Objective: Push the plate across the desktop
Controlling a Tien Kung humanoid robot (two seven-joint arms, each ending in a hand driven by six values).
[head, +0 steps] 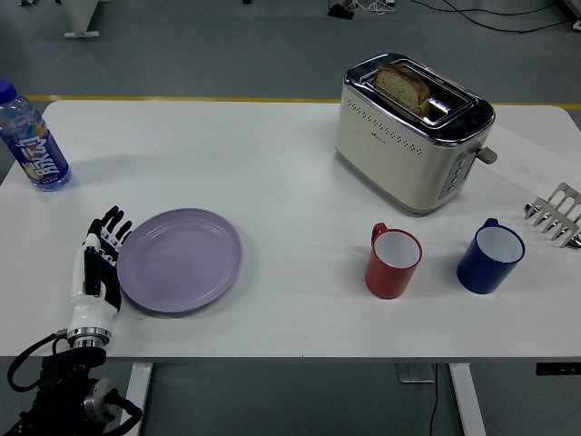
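A lilac plate [180,260] lies flat on the white table [290,191], left of centre near the front edge. My left hand [100,262] stands edge-on against the plate's left rim, its fingers straight and holding nothing. The black forearm [77,381] runs down off the lower left corner. My right hand is out of view.
A blue-capped water bottle [32,141] stands at the far left. A cream toaster [413,132] with bread in it stands at the back right. A red mug [392,261] and a blue mug [490,255] stand to the right of the plate. A metal rack [556,213] is at the right edge.
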